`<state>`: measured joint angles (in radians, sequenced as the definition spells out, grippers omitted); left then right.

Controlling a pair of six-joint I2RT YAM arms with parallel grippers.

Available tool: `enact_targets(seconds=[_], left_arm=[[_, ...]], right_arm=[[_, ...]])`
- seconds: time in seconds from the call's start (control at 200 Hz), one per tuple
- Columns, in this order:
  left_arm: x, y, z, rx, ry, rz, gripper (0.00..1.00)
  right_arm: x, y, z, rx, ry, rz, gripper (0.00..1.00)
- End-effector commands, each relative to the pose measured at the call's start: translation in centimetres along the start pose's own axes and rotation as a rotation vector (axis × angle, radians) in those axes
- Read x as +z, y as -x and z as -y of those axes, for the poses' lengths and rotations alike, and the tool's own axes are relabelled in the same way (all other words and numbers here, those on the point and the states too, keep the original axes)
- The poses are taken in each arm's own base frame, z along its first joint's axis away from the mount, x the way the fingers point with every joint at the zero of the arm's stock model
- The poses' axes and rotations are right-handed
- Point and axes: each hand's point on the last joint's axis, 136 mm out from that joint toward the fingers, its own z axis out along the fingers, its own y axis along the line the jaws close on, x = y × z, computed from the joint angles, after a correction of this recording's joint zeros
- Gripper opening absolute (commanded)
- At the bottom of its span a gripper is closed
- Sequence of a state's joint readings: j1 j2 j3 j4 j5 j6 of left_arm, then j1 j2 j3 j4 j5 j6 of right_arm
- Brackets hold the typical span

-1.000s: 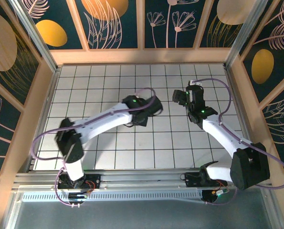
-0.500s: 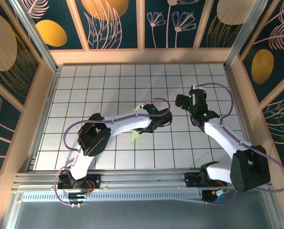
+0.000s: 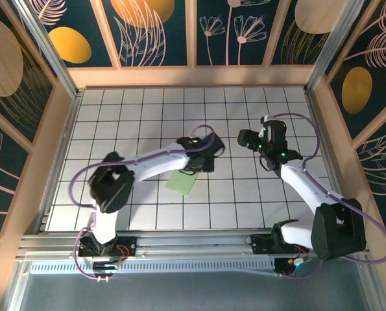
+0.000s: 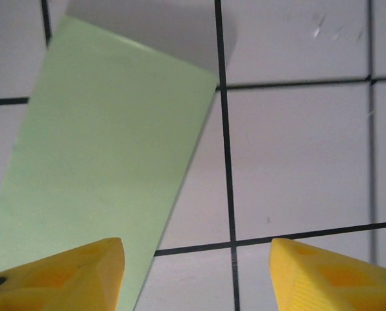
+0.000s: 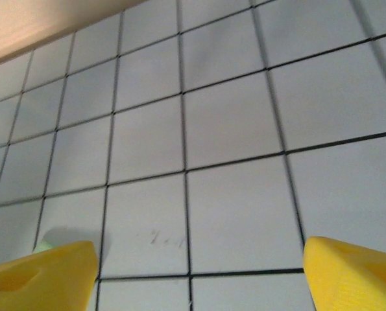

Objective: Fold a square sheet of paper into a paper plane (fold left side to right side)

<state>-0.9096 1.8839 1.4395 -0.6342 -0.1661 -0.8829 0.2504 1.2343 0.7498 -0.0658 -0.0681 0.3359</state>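
Square sheet of paper (image 3: 181, 183) sits near the middle of the tiled table (image 3: 115, 123), just beside the left gripper (image 3: 204, 161), on its near side. It reads as a narrow tilted green strip, not a full square, so the left-to-right fold is probably in. No pointed nose and no wings show, so I judge the nose folds and wing creases are still to do. In the left wrist view the strip reaches under one yellow fingertip (image 4: 69, 272). Jaws are apart with bare tile between, nothing clamped. A shadow past its far edge hints it isn't quite flat. Right gripper (image 3: 248, 137) hovers well apart, jaws wide, holding nothing.
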Motion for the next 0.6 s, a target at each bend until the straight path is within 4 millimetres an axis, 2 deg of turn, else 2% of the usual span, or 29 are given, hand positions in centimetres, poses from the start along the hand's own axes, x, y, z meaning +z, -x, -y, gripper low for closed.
enact_targets(seconds=[0.0,0.04,0.115,0.225,0.29,0.405,0.596], left_arm=[[-3.4,4.2,1.3,-0.082,-0.282,0.103,0.61],[-4.5,5.2,0.2,-0.115,-0.328,0.136,0.62],[-5.0,6.3,-2.3,-0.175,-0.384,0.172,0.62],[-6.5,8.1,-5.3,-0.249,-0.472,0.252,0.64],[-6.3,8.0,-7.6,-0.291,-0.484,0.272,0.64],[-6.4,8.0,-10.3,-0.352,-0.522,0.297,0.65],[-5.3,6.9,-12.5,-0.388,-0.539,0.274,0.66]], right_arm=[[0.3,-2.3,-3.7,0.082,0.209,-0.154,0.72],[0.5,-3.2,-4.8,0.117,0.269,-0.205,0.65],[0.9,-5.0,-6.7,0.172,0.349,-0.295,0.53],[1.8,-8.0,-9.7,0.179,0.393,-0.386,0.44],[2.3,-9.8,-11.5,0.178,0.410,-0.438,0.37],[3.4,-12.4,-13.7,0.195,0.423,-0.506,0.25],[5.2,-15.2,-15.8,0.161,0.414,-0.576,0.13]])
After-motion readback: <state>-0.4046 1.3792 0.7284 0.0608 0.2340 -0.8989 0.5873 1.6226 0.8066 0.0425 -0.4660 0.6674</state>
